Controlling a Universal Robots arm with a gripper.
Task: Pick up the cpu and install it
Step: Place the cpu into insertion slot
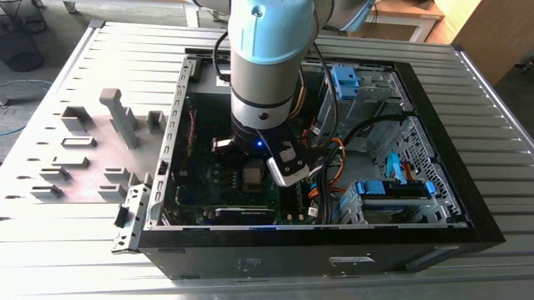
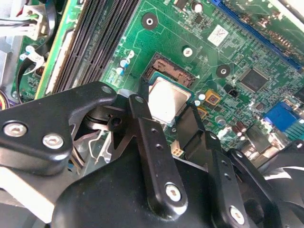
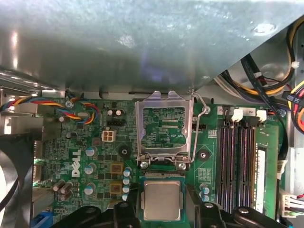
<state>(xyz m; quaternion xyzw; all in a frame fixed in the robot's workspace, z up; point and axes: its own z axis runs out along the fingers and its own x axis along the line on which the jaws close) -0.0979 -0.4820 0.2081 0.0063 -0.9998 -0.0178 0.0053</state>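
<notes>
The cpu (image 3: 162, 199), a small square chip with a silvery-grey top, sits between the black fingers (image 3: 203, 212) of my gripper (image 3: 162, 208), which is shut on it. In the second wrist view the cpu (image 2: 167, 99) hangs close over the socket (image 2: 172, 70), whose contacts show beyond its far edge, and the gripper (image 2: 167, 113) flanks it on both sides. The socket's metal frame (image 3: 164, 128) stands flipped open just past the chip. In the exterior view my arm (image 1: 262, 81) reaches down into the open computer case (image 1: 434, 187) over the motherboard.
Memory slots (image 3: 237, 161) run beside the socket, with cable bundles (image 3: 76, 111) near the case wall. Blue drive cages (image 1: 392, 190) and cables fill the exterior view's right of the case. Grey plastic holder blocks (image 1: 92, 150) stand on the table at the exterior view's left.
</notes>
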